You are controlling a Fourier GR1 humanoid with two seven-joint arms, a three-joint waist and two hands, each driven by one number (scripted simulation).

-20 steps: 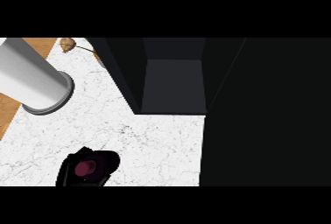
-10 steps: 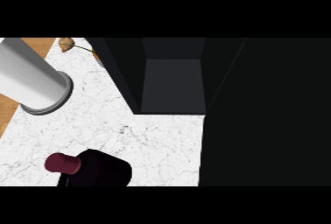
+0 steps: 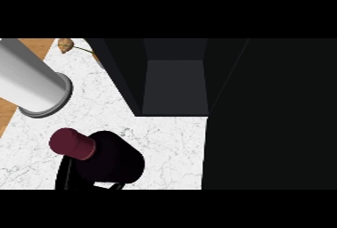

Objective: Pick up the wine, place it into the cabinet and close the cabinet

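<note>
The wine bottle [image 3: 108, 160] is dark with a maroon cap [image 3: 72, 143]. It shows at the view's lower left, above the marble counter [image 3: 164, 147], tilted so the cap points up and left. Black fingers [image 3: 64, 173] of my left hand [image 3: 113, 186] show just under and beside the bottle at the lower edge, curled round it; the bottle hides most of the hand. The dark cabinet [image 3: 118, 67] stands open at the back, its grey inside [image 3: 175, 87] facing me. My right hand does not show.
A tall white-grey cylinder [image 3: 30, 75] stands at the counter's left side. A small brown object with a stem [image 3: 65, 44] lies at the far left back. A large dark panel [image 3: 270, 116] fills the right side, beside the cabinet opening.
The bottle has risen from the lower edge and moved right, toward the cabinet, now larger in view. Its cap, first seen from above, now tilts to the left.
</note>
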